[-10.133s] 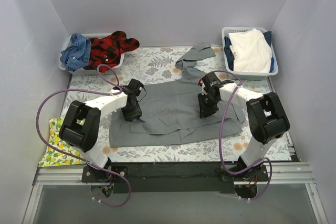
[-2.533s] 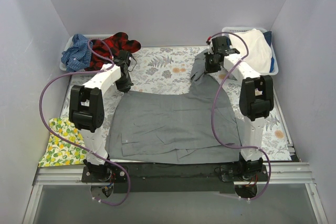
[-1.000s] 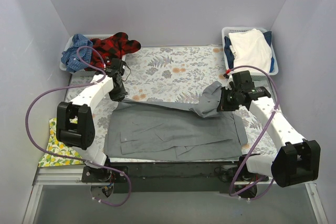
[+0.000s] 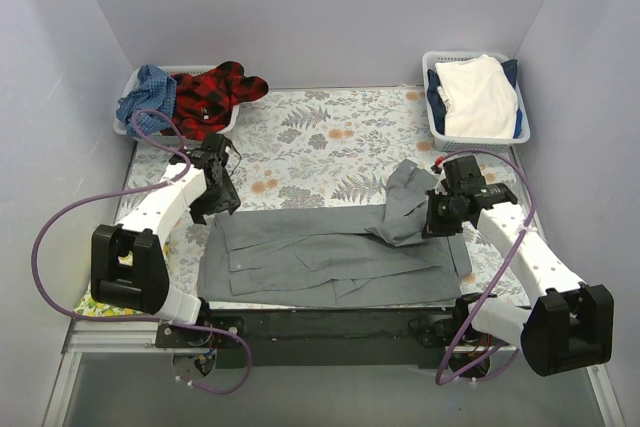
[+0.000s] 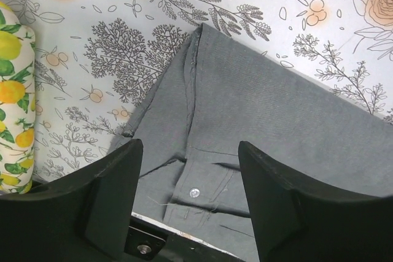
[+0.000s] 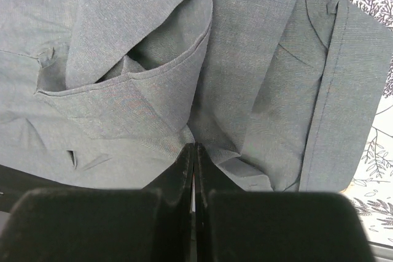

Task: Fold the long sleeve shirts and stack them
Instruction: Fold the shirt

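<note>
The grey long sleeve shirt lies as a wide folded band near the table's front edge. My left gripper hovers open over its left end; in the left wrist view its fingers straddle a buttoned cuff with nothing between them. My right gripper is shut on a raised fold of the grey shirt at its right end, the cloth bunching at the fingertips. The red-black plaid shirt and the blue checked shirt lie heaped at the back left.
A white basket holds the plaid and checked shirts. A second basket at the back right holds white and dark blue cloth. A lemon-print cloth lies at the table's left edge. The fern-print cover spans the table.
My left gripper has opened and let go of the shirt's left end, which now lies flat. Both arms came nearer the front edge, the right still carrying its fold.
</note>
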You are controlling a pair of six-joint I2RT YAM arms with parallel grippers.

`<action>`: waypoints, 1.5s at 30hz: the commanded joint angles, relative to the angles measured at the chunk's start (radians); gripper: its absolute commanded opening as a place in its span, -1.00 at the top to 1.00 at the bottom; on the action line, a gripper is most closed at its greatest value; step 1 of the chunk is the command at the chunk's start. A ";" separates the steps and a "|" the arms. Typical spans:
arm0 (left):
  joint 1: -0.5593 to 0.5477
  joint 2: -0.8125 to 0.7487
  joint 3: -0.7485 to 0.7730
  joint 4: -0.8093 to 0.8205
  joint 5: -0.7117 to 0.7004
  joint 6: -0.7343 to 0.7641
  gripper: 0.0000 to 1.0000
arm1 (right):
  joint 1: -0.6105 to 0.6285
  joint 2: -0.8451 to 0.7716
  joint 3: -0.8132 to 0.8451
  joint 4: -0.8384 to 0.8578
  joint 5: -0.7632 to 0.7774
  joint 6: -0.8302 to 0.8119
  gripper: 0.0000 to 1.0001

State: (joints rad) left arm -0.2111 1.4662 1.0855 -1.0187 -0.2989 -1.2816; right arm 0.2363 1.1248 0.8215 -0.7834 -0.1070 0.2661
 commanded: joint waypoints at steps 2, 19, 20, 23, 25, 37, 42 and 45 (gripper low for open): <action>0.006 -0.038 -0.036 0.015 0.093 -0.027 -0.28 | -0.005 -0.010 -0.015 -0.028 0.020 -0.007 0.97; -0.046 0.089 0.007 0.144 0.330 0.057 -0.34 | -0.006 -0.067 0.010 -0.050 0.101 0.011 0.11; -0.054 0.098 0.008 0.146 0.322 0.050 -0.34 | -0.005 -0.050 0.024 -0.044 0.101 0.019 0.09; -0.076 0.149 0.011 0.138 0.319 0.030 -0.35 | -0.011 0.047 0.077 0.001 0.127 0.057 0.07; -0.088 0.170 0.013 0.129 0.313 0.028 -0.35 | -0.014 0.139 0.115 0.024 0.112 0.068 0.07; -0.094 0.335 0.045 0.146 0.227 0.065 -0.37 | -0.017 0.472 0.149 0.033 0.003 0.090 0.16; -0.094 0.433 0.154 0.186 0.213 0.083 -0.37 | -0.020 0.588 0.237 0.094 0.035 0.090 0.16; -0.094 0.491 0.206 0.207 0.227 0.080 -0.37 | -0.020 0.648 0.283 0.119 0.041 0.088 0.16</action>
State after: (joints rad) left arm -0.3042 1.8767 1.2358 -0.9386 -0.0330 -1.2041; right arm 0.2226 1.7123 1.0245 -0.7593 -0.0872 0.3447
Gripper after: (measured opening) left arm 0.684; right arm 0.422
